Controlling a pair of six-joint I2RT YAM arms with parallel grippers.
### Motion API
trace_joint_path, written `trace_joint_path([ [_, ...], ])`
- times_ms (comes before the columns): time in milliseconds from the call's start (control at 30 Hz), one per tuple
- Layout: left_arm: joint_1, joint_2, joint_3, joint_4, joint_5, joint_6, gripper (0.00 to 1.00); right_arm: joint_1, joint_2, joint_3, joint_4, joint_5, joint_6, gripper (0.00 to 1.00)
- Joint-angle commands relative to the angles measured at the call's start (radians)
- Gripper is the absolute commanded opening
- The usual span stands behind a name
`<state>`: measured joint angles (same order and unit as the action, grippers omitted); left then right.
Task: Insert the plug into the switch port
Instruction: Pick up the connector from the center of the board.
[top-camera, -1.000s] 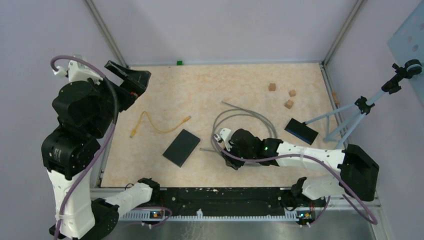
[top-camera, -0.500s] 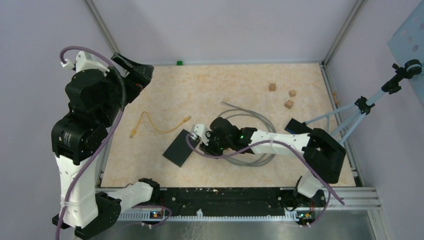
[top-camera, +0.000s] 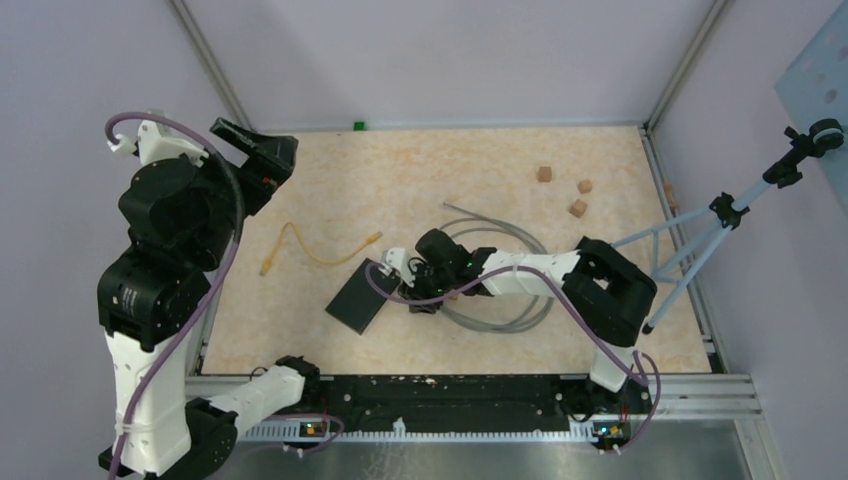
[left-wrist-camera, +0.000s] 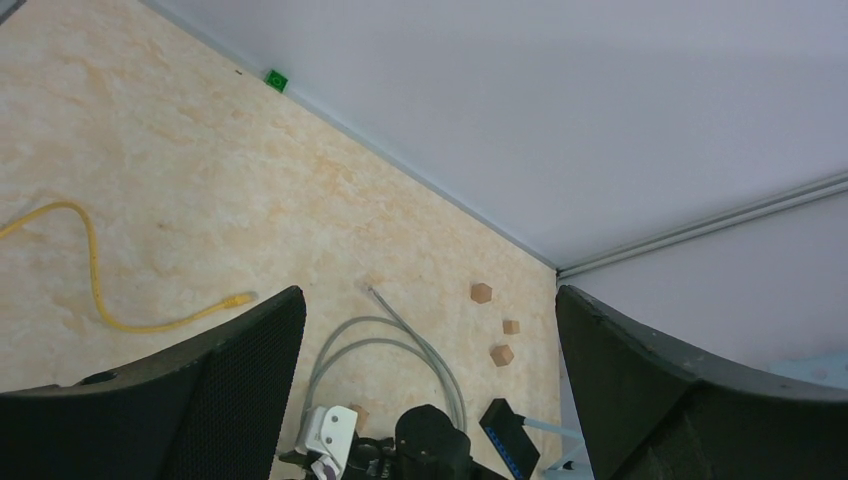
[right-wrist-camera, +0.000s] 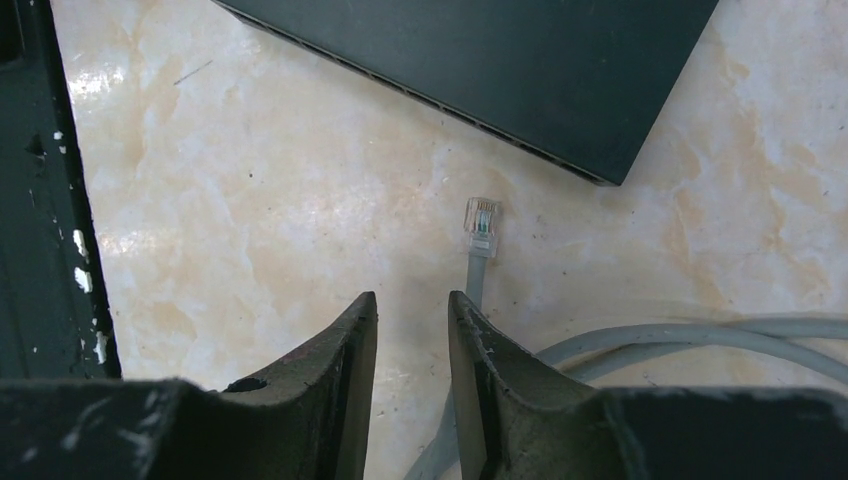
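The switch (top-camera: 362, 296) is a flat black box lying left of centre; in the right wrist view its port edge (right-wrist-camera: 480, 120) faces my fingers. The clear plug (right-wrist-camera: 482, 217) on a grey cable (right-wrist-camera: 700, 335) lies flat on the table just short of that edge. My right gripper (right-wrist-camera: 412, 305) hovers low behind the plug, its jaws a narrow gap apart with nothing clamped; the cable passes under the right finger (right-wrist-camera: 480, 370). From above, the right gripper (top-camera: 415, 290) sits beside the switch. My left gripper (left-wrist-camera: 430, 390) is raised at the far left, wide open and empty.
A yellow cable (top-camera: 320, 250) lies left of the switch. The grey cable's loops (top-camera: 510, 240) spread behind my right arm. Three wooden cubes (top-camera: 578, 207) sit at the back right, a tripod (top-camera: 720, 215) at the right edge, and a black block with a blue edge (left-wrist-camera: 510, 440) near it.
My right arm has reached left across the table to the switch, and its jaws have narrowed. The left arm swayed slightly and stays raised and open.
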<state>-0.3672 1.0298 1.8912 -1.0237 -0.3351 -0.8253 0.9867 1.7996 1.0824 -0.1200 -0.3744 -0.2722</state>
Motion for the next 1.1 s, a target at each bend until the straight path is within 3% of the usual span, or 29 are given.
trace_joint_path([
  [0,0.004,-0.024,-0.017,0.079,-0.018,0.020,0.99,-0.008,0.031,0.034,0.025,-0.048,-0.034,0.32],
  [267,0.004,-0.066,-0.033,0.129,-0.011,0.058,0.99,-0.018,0.077,0.034,0.037,0.002,-0.044,0.28],
  [533,0.004,-0.100,-0.098,0.094,-0.026,0.081,0.99,-0.019,0.082,0.010,0.013,0.011,-0.054,0.17],
  [767,0.005,-0.168,-0.274,0.069,-0.020,0.127,0.99,-0.019,0.012,-0.027,0.015,-0.009,-0.057,0.05],
  [900,0.004,-0.253,-0.450,0.150,0.020,0.197,0.99,-0.019,-0.084,-0.053,0.024,-0.040,-0.062,0.01],
  [967,0.004,-0.299,-0.518,0.196,0.044,0.215,0.99,-0.019,-0.125,-0.055,0.017,-0.042,-0.063,0.09],
  [1067,0.004,-0.300,-0.555,0.198,0.071,0.237,0.99,-0.019,-0.165,-0.054,0.023,-0.028,-0.066,0.40],
])
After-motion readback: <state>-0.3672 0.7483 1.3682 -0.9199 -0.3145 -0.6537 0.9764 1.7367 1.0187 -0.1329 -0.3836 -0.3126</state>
